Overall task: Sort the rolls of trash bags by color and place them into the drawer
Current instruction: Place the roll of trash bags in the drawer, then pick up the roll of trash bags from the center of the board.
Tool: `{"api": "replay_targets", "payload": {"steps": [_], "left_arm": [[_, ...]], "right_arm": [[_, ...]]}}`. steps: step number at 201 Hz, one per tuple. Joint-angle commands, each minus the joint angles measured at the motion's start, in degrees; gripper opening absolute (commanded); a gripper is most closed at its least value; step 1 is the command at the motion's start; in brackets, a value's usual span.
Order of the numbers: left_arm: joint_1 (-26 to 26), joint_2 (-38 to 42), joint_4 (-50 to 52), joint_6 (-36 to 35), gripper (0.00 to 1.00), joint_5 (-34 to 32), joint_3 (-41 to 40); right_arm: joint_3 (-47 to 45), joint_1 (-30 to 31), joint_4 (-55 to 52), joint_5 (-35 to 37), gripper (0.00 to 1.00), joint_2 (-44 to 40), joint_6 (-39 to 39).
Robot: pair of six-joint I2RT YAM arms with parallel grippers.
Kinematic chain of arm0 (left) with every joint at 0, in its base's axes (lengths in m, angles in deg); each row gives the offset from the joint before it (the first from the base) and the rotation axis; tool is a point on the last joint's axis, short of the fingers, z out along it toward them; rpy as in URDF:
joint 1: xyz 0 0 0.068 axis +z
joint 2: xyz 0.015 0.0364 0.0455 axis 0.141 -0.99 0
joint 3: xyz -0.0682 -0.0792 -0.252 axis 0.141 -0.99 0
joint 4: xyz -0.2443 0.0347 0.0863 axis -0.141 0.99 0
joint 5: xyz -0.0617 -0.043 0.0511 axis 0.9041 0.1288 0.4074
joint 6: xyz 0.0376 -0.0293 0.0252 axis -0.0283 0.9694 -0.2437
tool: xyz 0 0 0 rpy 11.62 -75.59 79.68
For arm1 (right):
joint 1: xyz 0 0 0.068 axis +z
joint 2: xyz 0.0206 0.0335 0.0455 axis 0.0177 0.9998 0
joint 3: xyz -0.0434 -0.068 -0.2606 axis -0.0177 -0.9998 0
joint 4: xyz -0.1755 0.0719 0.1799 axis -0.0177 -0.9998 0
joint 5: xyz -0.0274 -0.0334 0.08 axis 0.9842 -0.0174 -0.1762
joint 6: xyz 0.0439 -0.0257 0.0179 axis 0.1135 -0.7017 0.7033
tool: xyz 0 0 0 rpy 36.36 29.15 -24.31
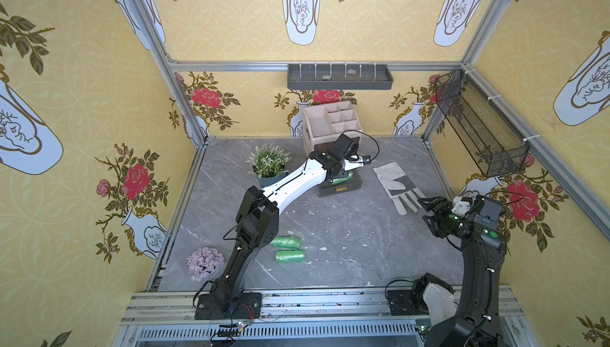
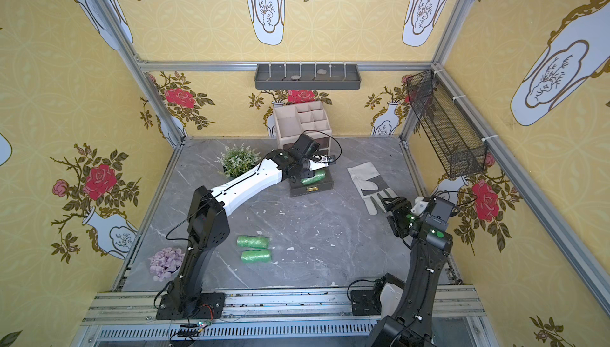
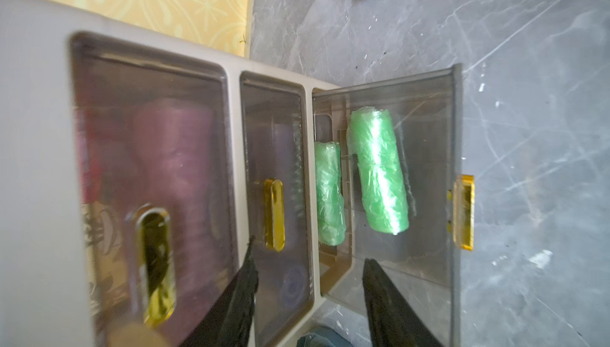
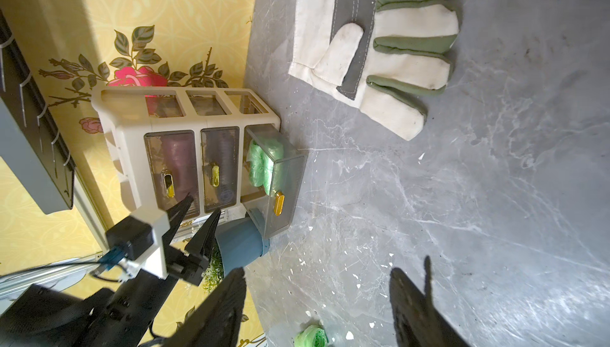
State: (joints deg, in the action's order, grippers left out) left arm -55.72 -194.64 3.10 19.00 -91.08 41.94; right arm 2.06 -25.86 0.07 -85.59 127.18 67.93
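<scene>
The lowest drawer (image 3: pixel 457 124) of the beige organizer (image 1: pixel 330 121) is pulled out onto the table. Two green rolls of trash bags (image 3: pixel 379 170) (image 3: pixel 328 193) lie side by side inside it; in both top views only one green roll (image 1: pixel 341 179) (image 2: pixel 312 177) peeks out under the left wrist. My left gripper (image 3: pixel 309 251) hovers open just over the drawer with nothing between its fingers. Two more green rolls (image 1: pixel 286 241) (image 1: pixel 290 256) lie on the table near the left arm. My right gripper (image 1: pixel 424 209) (image 4: pixel 318 271) hangs open and empty at the right.
Two shut drawers show a pinkish roll (image 3: pixel 175 164) and a lilac roll (image 3: pixel 284 150) through tinted fronts. A work glove (image 1: pixel 394 183) lies right of the drawer. A green potted plant (image 1: pixel 269 160) and lilac flower cluster (image 1: pixel 204 263) stand left. A wire basket (image 1: pixel 478 124) hangs on the right wall.
</scene>
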Motion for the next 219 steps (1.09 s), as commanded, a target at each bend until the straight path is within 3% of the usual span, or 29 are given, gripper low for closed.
{"api": "replay_targets", "payload": {"steps": [1, 82, 124, 167, 219], "left_arm": [[-0.26, 5.63, -2.94, 3.95, 0.53, 1.11, -5.03], [-0.64, 31.35, -4.86, 16.78, 0.58, -6.28, -29.04], [-0.44, 41.77, -1.83, 23.58, 0.60, -6.37, -40.90], [-0.44, 52.04, 1.95, 30.80, 0.60, -2.90, -51.34], [-1.93, 55.88, 15.02, 46.79, 0.44, 6.47, -54.95]], "right_arm": [[0.86, -0.02, -1.62, -0.64, 0.70, -0.79, 0.62], [2.65, 0.07, -3.13, -1.44, 0.70, -2.26, 2.33], [1.84, 0.13, -2.94, -1.48, 0.70, -3.07, 3.03], [0.20, 0.24, -1.68, -1.45, 0.70, -2.62, 3.43], [-1.14, 0.50, 0.20, -1.18, 0.71, -1.79, 4.06]]}}
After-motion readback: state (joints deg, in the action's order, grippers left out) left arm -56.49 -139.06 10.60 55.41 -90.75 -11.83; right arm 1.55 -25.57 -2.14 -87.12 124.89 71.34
